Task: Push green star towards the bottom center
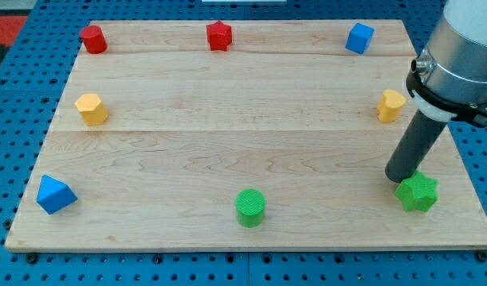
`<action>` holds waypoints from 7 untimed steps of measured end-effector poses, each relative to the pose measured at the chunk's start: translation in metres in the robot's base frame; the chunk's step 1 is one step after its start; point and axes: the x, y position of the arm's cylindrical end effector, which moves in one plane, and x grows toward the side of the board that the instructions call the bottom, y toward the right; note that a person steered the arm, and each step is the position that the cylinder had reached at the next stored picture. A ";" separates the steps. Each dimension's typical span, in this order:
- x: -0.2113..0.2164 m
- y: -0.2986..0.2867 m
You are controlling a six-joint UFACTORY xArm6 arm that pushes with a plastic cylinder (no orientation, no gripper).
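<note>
Resting my tip (pixel 401 178) against green star (pixel 418 193)'s upper-left, no fingers fitted, I risk shoving it off the bench (pixel 227 143) rightward.

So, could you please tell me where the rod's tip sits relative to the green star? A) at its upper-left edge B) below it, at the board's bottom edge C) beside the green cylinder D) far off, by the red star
A: my tip rests right at the upper-left edge of the green star, near the view's bottom right.
</note>
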 end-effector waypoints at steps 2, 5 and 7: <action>0.000 0.001; -0.015 0.056; 0.004 0.120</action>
